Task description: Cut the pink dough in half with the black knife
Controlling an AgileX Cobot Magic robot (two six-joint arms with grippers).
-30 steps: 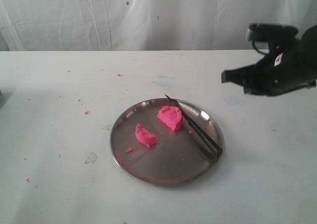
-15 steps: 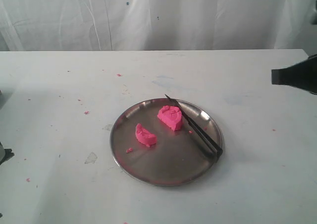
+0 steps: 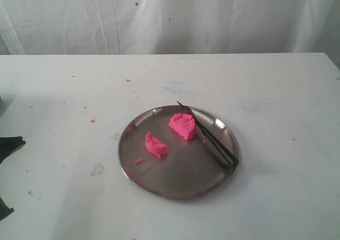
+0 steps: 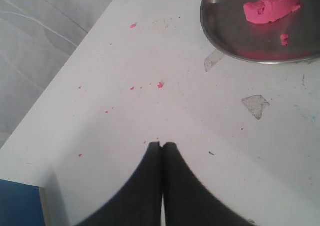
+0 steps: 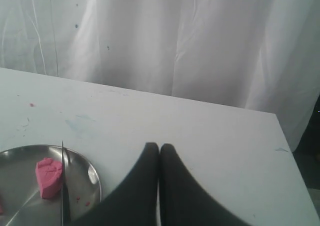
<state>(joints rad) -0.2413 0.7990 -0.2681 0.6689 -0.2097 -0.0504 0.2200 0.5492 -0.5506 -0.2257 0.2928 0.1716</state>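
Two half-round chunks of the pink dough lie apart on the steel plate: one toward the left, one further back. The black knife rests on the plate beside the back chunk, tip pointing away and handle over the right rim. My left gripper shows only at the far left edge, well off the plate; its wrist view has it shut and empty above bare table, with the plate rim and a chunk beyond. The right gripper is shut and empty, with knife and dough off to one side.
Tiny pink crumbs dot the white table, and one lies on the plate. A scuffed patch sits left of the plate. A white curtain hangs behind. A blue object lies on the table at the far left.
The right arm has drawn off to the right and left the exterior view. The left arm has edged into view at the far left. Dough, knife and plate have not moved.
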